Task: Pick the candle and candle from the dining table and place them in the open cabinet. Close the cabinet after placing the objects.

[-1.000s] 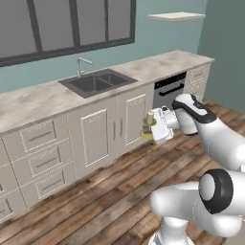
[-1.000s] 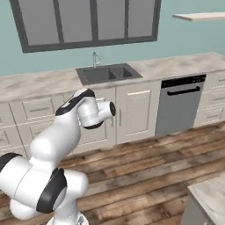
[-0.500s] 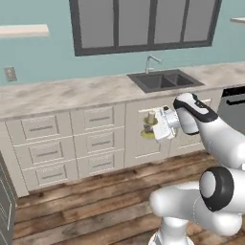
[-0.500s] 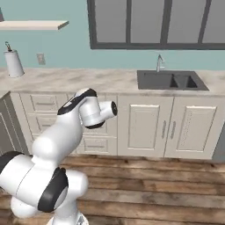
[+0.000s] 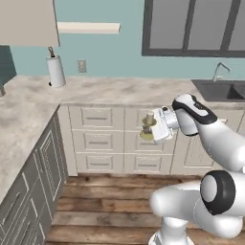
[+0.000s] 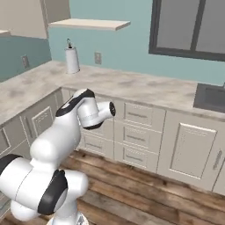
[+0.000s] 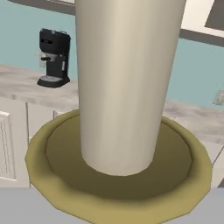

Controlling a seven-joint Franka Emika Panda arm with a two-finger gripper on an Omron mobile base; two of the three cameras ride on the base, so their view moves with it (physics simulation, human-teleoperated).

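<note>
As base turned left, sink (image 5: 225, 89) slid to right edge; claw (image 5: 158, 127) kept holding stubby candle (image 5: 149, 127). Paper-towel roll (image 5: 56, 71) stood on far bench (image 5: 119, 91).

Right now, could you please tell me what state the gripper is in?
Gripper: closed on the stubby white candle, which stands upright on its brass holder, carried in the air.

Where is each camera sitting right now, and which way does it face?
Left base view: behind the arm's left, facing the drawers; the arm enters lower right, the gripper carrying the candle.
Right base view: behind the arm's right, facing the counter; the arm enters lower left, its gripper hidden.
Hand view: on the hand, close against the candle, a coffee machine behind.
Both base views share the paper towel roll.
</note>
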